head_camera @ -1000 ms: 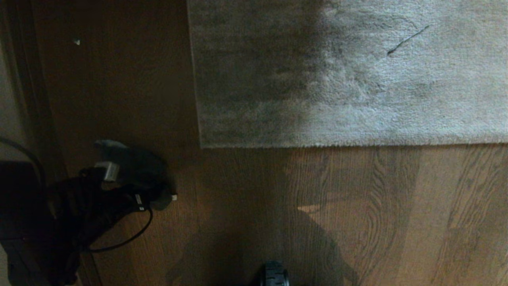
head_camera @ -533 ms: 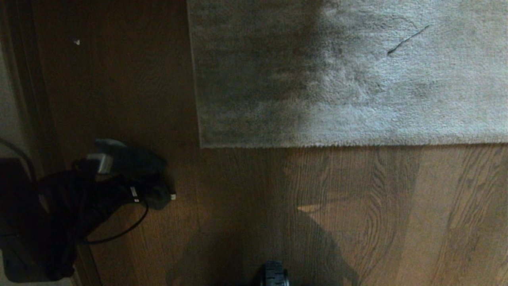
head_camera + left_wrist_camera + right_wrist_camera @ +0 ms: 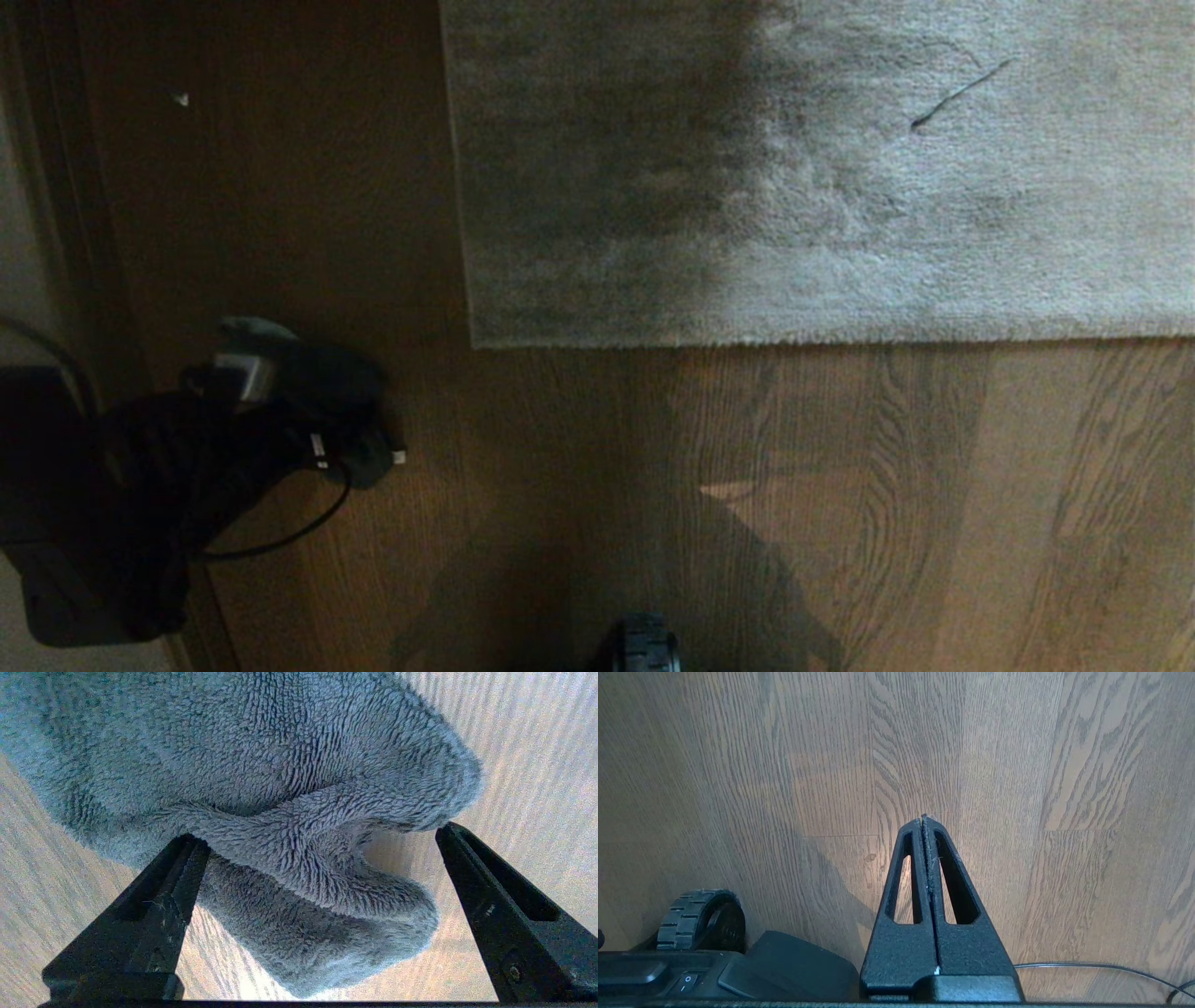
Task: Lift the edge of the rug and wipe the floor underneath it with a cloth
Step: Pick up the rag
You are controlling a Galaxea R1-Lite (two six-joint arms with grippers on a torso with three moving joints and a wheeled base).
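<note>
1. The left end effector (image 3: 322,830) is low at the scene's left, over the brown wooden floor (image 3: 840,513). Its two dark fingers (image 3: 159,905) are spread wide.
2. The cloth (image 3: 280,812), a plush grey piece, lies crumpled on the floor directly in front of those fingers. A fold of it bulges into the gap between them, but nothing is pinched yet.
3. In the head view the cloth (image 3: 252,331) shows as a dark grey-green bundle at the far tip of the dark left arm.
4. The rug edge (image 3: 794,338) runs left to right across the scene, flat on the floor. Its square corner (image 3: 474,341) lies to the right of the left end effector and slightly farther away, with bare boards between.
5. The right end effector (image 3: 923,820) is parked over bare floor by the robot's base, fingers pressed together and empty.
6. Judgement: the left arm is clearly nearer the cloth, so it should close on it there; lifting the rug then means reaching to the right, toward the corner.
</note>
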